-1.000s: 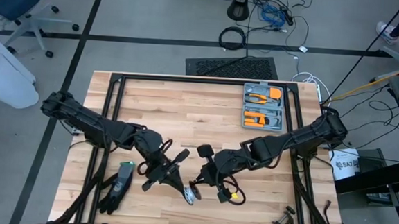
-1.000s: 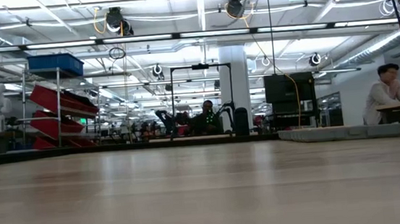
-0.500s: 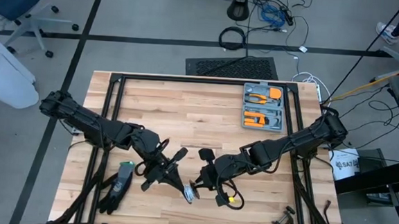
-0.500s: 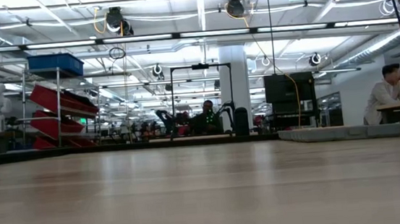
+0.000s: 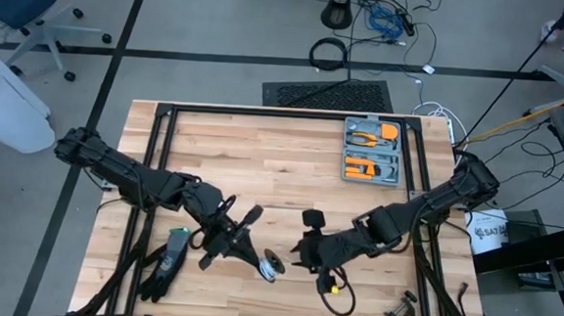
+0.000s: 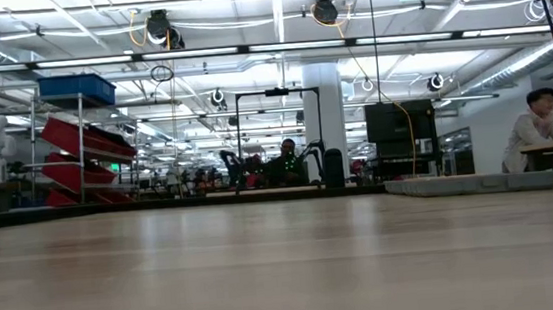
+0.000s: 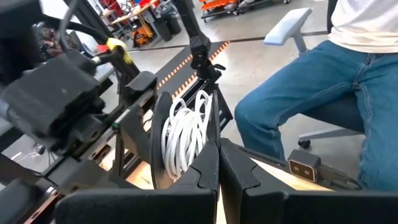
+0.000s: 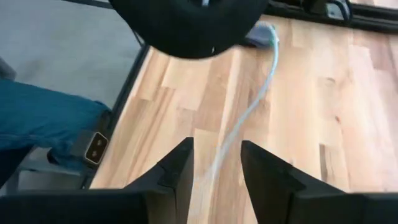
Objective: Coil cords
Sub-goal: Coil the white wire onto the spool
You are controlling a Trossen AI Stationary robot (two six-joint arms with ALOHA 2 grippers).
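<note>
Your left gripper point(image 5: 256, 262) sits well above the wooden table point(image 5: 262, 167), toward the 6 o'clock edge in the high view. Its jaws are clamped on the cord point(image 5: 272, 267), which is wound into a small round dark-and-white bundle just at the fingertips. In the left wrist view you see that same bundle point(image 7: 185, 134) as tight white loops standing between the spool's two dark discs point(image 7: 202, 180), just beyond the shut fingers.

Your right gripper point(image 5: 303, 258) lies at about 3 o'clock from the bundle, near it but apart. Its jaws stand parted; the right wrist view shows the white cord running into the gap between its fingers point(image 8: 177, 171). There the loose white strand point(image 8: 249, 112) hangs above the planks, running up to a dark rounded shape at the far end of the picture. You cannot tell from that view what the shape is.

Below the right gripper in the high view, a black cable with a yellow tag point(image 5: 334, 290) hangs from the right arm. A pair of black gloves point(image 5: 165, 262) lies at 9 o'clock from the bundle. An open tool case with orange-handled pliers point(image 5: 373, 151) rests toward 1 o'clock on the table, well apart from both arms. A small dark clamp point(image 5: 403, 310) sits near the 5 o'clock corner.

A person in blue jeans point(image 7: 323, 93) sits beyond the table edge in the left wrist view.
</note>
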